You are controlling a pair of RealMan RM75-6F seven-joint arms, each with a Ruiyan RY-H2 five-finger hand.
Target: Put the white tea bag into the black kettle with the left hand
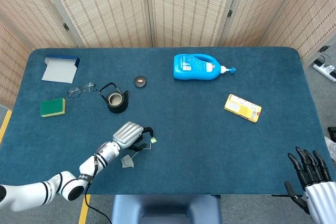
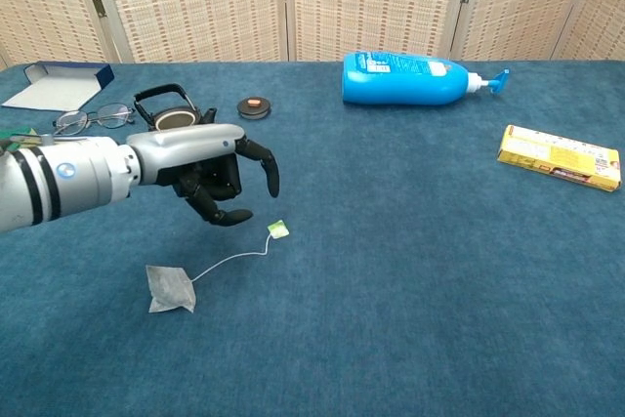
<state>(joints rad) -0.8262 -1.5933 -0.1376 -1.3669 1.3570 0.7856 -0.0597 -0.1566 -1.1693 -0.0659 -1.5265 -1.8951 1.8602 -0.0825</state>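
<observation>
Below the left hand (image 2: 220,178), the white tea bag (image 2: 170,288) lies crumpled, string curving.

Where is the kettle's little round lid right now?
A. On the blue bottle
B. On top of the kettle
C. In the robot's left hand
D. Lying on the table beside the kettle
D: the lid lies on the blue table, apart from the open-topped black kettle.

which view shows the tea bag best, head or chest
The chest view: the white tea bag, its string and green tag lie fully clear of the left hand. In the head view the bag is small and the hand covers part of the string.
</observation>
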